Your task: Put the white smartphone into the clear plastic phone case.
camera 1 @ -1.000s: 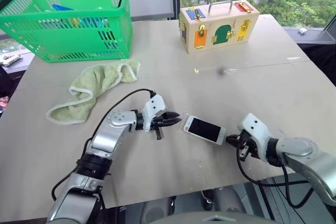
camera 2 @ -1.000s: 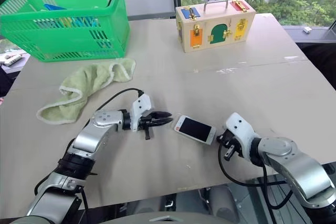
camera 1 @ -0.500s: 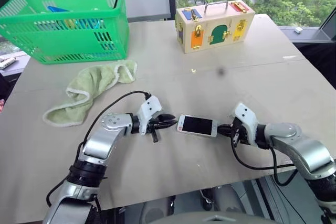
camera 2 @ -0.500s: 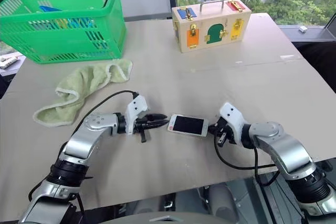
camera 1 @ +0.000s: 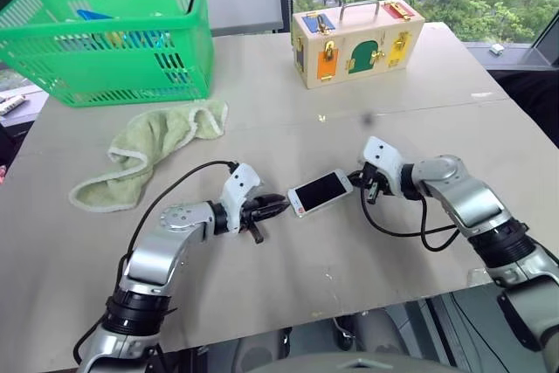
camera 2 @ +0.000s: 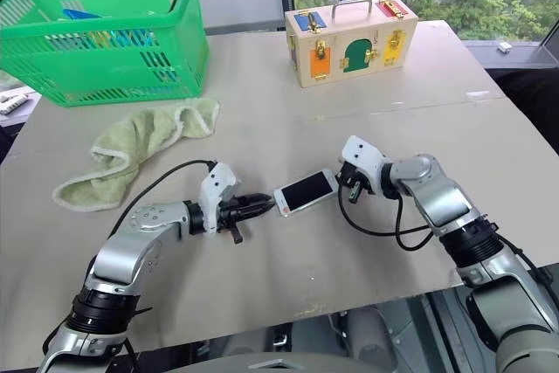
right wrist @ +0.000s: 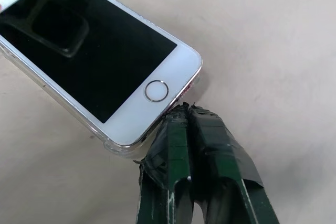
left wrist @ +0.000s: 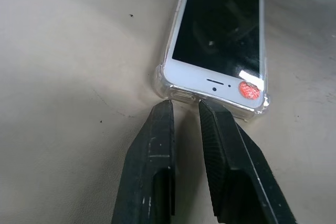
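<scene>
The white smartphone (camera 1: pixel 320 191) lies screen up on the table's near middle, set in the clear plastic phone case (left wrist: pixel 164 80), whose rim shows around the phone's edges. My left gripper (camera 1: pixel 281 205) is at the earpiece end of the phone. Its fingers (left wrist: pixel 157 135) stand a narrow gap apart with nothing between them, tips against the case's end. My right gripper (camera 1: pixel 356 179) is shut, its tips (right wrist: pixel 186 109) touching the corner by the round home button. The smartphone (right wrist: pixel 89 51) lies slanted, its home-button end farther from me.
A green basket (camera 1: pixel 113 32) with items stands at the back left, and a pale green towel (camera 1: pixel 148 141) lies in front of it. A wooden latch box (camera 1: pixel 358 41) stands at the back middle. The table's front edge (camera 1: pixel 349 307) runs just below both arms.
My right gripper has swung forward and left against the phone's home-button end, turning that end away from me. The left gripper stays at the other end, drawn back slightly.
</scene>
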Controlling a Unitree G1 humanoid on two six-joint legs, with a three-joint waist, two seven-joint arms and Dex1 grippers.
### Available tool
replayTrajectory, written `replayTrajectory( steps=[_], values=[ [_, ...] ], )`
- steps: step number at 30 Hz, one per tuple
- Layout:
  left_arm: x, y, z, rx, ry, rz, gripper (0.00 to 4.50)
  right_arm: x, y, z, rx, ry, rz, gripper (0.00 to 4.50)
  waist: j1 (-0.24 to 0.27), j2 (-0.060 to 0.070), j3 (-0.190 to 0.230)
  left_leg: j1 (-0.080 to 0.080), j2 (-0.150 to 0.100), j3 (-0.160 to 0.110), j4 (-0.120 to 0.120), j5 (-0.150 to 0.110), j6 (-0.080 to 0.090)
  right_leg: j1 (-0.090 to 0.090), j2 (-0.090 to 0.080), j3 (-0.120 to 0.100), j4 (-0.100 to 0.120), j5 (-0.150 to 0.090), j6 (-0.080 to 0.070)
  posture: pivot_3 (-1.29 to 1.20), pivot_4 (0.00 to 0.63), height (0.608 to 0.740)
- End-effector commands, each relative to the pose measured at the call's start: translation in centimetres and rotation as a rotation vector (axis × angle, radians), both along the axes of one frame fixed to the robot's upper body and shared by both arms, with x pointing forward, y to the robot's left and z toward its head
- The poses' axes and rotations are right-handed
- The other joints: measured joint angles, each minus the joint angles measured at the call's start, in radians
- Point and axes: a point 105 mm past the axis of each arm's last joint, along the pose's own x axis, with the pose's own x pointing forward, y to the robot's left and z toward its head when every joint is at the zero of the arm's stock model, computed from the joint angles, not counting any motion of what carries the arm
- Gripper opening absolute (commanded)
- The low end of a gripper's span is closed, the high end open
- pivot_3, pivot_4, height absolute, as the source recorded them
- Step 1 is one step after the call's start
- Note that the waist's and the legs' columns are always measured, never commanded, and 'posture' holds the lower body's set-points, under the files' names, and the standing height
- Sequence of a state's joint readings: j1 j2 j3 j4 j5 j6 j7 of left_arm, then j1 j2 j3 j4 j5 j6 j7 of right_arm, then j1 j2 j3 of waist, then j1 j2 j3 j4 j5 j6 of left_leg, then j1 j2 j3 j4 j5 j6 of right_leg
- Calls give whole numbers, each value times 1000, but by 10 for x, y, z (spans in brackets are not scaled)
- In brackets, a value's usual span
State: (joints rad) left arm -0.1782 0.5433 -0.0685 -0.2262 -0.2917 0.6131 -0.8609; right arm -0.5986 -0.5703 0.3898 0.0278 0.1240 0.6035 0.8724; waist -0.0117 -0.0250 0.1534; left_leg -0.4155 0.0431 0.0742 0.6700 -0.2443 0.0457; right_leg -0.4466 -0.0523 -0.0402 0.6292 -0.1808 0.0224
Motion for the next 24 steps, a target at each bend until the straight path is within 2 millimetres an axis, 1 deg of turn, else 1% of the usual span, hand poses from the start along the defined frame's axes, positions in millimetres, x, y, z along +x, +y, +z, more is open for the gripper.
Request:
replayTrajectory(
  steps=[1, 3, 5, 9, 10, 12, 14, 20, 22, 24],
  values=[
    [3, 3, 6, -18, -25, 31, 795, -3, 4, 6, -46, -45, 98, 0, 0, 0, 0, 0, 0, 0, 0, 0, 0, 0, 0, 0, 0, 0, 0, 0, 150, 740],
    [4, 9, 4, -17, -20, 49, 795, -5, -7, 7, -75, -57, 91, 0, 0, 0, 0, 0, 0, 0, 0, 0, 0, 0, 0, 0, 0, 0, 0, 0, 150, 740],
    [4, 15, 3, -25, -10, 62, 795, -6, -15, 14, -73, -68, 75, 0, 1, 0, 0, 0, 0, 0, 0, 0, 0, 0, 0, 0, 0, 0, 0, 0, 150, 740],
    [1, 24, 5, -64, 25, 41, 795, -10, -18, 34, -27, -90, 46, 0, -3, 0, 0, 0, 0, 0, 0, 0, 0, 0, 0, 0, 0, 0, 0, 0, 150, 740],
    [1, 26, 4, -54, 29, 33, 795, -11, -17, 37, -37, -101, 51, 0, -4, 0, 0, 0, 0, 1, 0, 0, 0, 0, 0, 0, 1, 0, 0, 0, 150, 740],
    [3, 30, -2, -30, 30, 20, 795, -11, -14, 37, -66, -123, 60, 0, -3, 0, 0, 1, 0, 0, 0, 0, 0, 0, 0, 0, 2, 0, 0, 0, 150, 740],
    [4, 29, -5, -28, 30, 15, 795, -12, -8, 36, -82, -136, 74, 0, -2, 0, 0, 1, 0, 0, 0, 0, 0, 0, 0, 0, 2, 0, 0, 0, 150, 740],
    [0, 19, -16, -26, 42, -35, 795, -14, 9, 31, -112, -154, 121, 0, 2, 1, 0, 1, 0, 0, 1, 0, 0, 0, -2, 0, 3, 0, 0, 0, 150, 740],
    [1, 13, -20, -21, 39, -49, 795, -17, 15, 27, -122, -144, 154, 0, 7, 1, 0, 1, 0, 0, 1, 0, 0, 0, -3, 0, 3, 0, 0, 0, 150, 740],
    [2, 8, -21, -22, 35, -58, 795, -21, 23, 27, -104, -137, 179, 0, 12, 1, 0, 1, 0, 0, 2, 0, 0, 0, -4, 0, 3, 0, 0, 0, 150, 740]
  ],
)
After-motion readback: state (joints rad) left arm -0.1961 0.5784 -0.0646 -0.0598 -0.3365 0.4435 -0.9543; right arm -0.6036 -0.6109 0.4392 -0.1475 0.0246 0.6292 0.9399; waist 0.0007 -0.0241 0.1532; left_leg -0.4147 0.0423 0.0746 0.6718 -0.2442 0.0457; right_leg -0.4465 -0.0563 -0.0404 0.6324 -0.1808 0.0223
